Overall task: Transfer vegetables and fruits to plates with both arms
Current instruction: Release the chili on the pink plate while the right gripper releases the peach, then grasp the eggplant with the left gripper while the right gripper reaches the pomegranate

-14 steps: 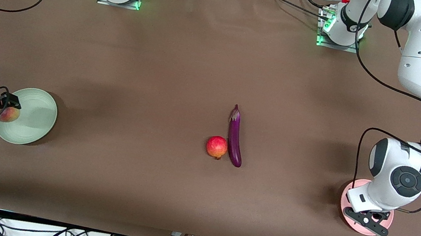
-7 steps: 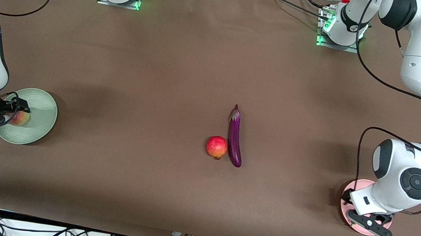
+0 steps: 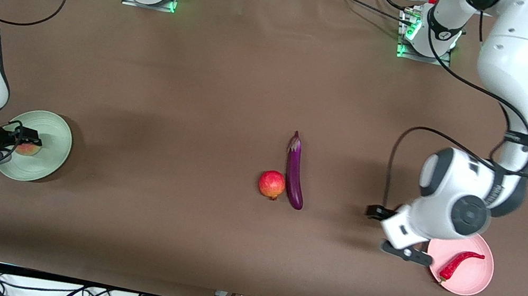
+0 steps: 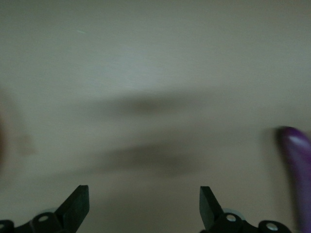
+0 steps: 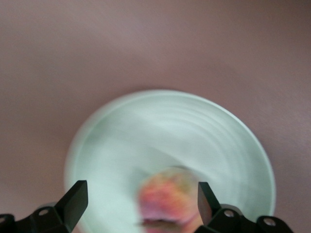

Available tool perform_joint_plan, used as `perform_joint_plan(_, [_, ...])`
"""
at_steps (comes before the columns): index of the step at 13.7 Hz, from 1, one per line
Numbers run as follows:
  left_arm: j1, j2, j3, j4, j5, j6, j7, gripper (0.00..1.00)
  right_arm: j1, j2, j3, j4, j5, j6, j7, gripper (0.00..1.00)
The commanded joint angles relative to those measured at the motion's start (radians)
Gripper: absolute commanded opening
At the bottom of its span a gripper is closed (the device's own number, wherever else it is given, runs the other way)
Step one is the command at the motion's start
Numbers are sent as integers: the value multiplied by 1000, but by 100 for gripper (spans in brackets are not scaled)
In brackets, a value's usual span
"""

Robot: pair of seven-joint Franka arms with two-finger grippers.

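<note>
Here the open right gripper [image 3: 24, 140] is well above the peach [image 3: 28, 149] on the green plate [image 3: 54, 134], while the open, empty left gripper [image 3: 397, 233] risks rolling the pomegranate [image 3: 272, 184] touching the eggplant [image 3: 295, 172].

We see a brown table [image 3: 211, 80] and, along its edge nearest the front camera, a tangle of black cables [image 3: 57, 290].

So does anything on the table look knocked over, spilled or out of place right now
Nothing stands out. The chili lies on the pink plate, the peach on the green plate, and the pomegranate and eggplant lie mid-table.
</note>
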Motion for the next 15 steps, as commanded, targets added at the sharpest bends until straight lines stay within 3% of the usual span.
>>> perform_joint_plan(1, [-1, -58, -54, -115, -58, 87, -45, 100, -3, -17, 99, 28, -1, -94, 171, 100])
perform_joint_plan(4, [-9, -75, -134, -227, -58, 249, -167, 100, 11, -8, 201, 16, 1, -95, 415, 100])
perform_joint_plan(10, [-169, -110, -138, -360, -41, 358, -381, 100, 253, 33, 209, 10, 2, -4, 860, 100])
perform_joint_plan(13, [-193, -99, -137, -481, -5, 550, -390, 97, 360, 58, 206, 7, 39, 106, 1021, 100])
perform_joint_plan(15, [-196, -87, -137, -488, -3, 584, -392, 71, 434, 79, 195, 5, 36, 197, 1152, 100])
